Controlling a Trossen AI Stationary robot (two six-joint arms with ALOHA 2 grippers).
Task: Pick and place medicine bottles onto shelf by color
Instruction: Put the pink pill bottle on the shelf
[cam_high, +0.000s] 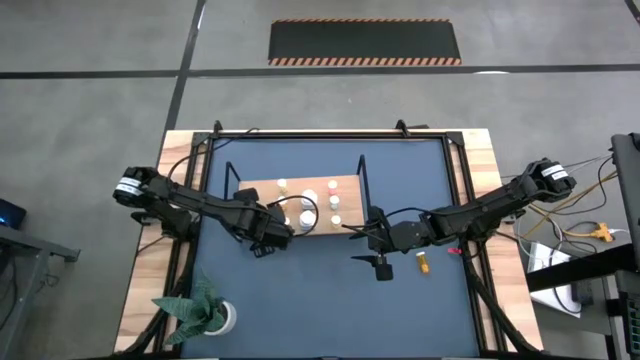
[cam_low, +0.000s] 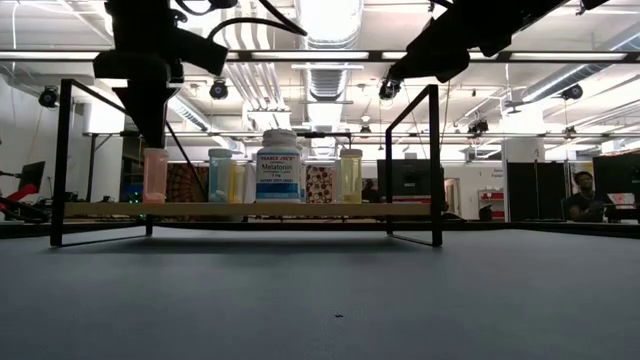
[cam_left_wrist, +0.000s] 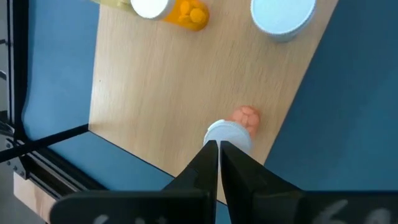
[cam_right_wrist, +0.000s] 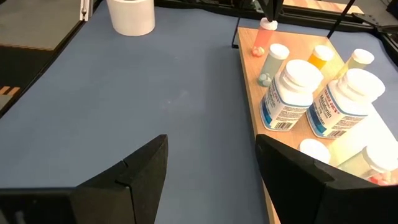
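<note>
The shelf (cam_high: 347, 188), a light wooden board in a black frame, stands mid-table and bears several medicine bottles. A pink-filled bottle with a white cap (cam_left_wrist: 231, 132) stands upright on the shelf's near-left corner (cam_low: 155, 176). My left gripper (cam_left_wrist: 218, 147) is shut and points down right over that cap (cam_low: 151, 140). Two large white bottles with blue labels (cam_right_wrist: 289, 93) stand mid-shelf with smaller yellow and orange ones. One orange bottle (cam_high: 423, 262) lies on the blue tabletop. My right gripper (cam_right_wrist: 211, 168) hangs open right of the shelf, above the table, with nothing between its fingers. My left gripper's shut fingertips (cam_left_wrist: 211, 152) come from above, pointing steeply down, and stand at the pink bottle's white cap (cam_left_wrist: 235, 129). Whether they touch the cap I cannot tell. The bottle stands upright on the shelf board.
A white pot with a green plant (cam_high: 212, 316) stands at the table's near-left corner. The shelf's black frame ends (cam_low: 435, 165) rise at both sides. Open blue tabletop (cam_high: 330, 310) lies in front of the shelf. A person (cam_low: 582, 196) sits in the room beyond.
</note>
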